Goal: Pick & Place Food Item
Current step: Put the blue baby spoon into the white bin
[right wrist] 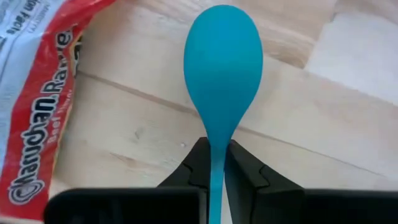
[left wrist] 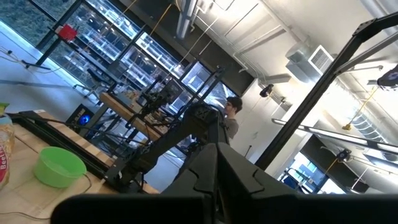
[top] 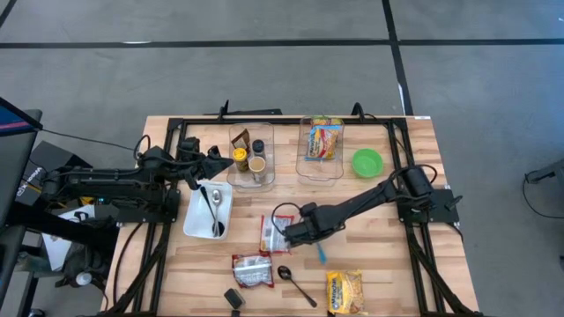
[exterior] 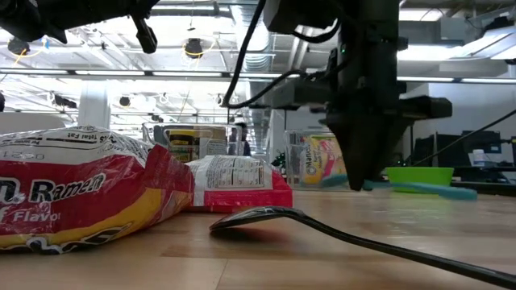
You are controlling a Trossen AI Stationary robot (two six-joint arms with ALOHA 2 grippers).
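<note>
Right gripper [right wrist: 217,163] is clamped tight on the teal spoon [right wrist: 222,68] handle, just beside the ramen packet [right wrist: 37,93]; looks low over the table.

— What lies around the table?
— A grey concrete floor [top: 264,79] crossed by dark lines.
— And overhead?
— White ceiling ducts [left wrist: 249,34], hanging lamps [exterior: 193,48], tall glazed window walls [left wrist: 106,43]; a person [left wrist: 231,118] stands far back among workbenches.
</note>
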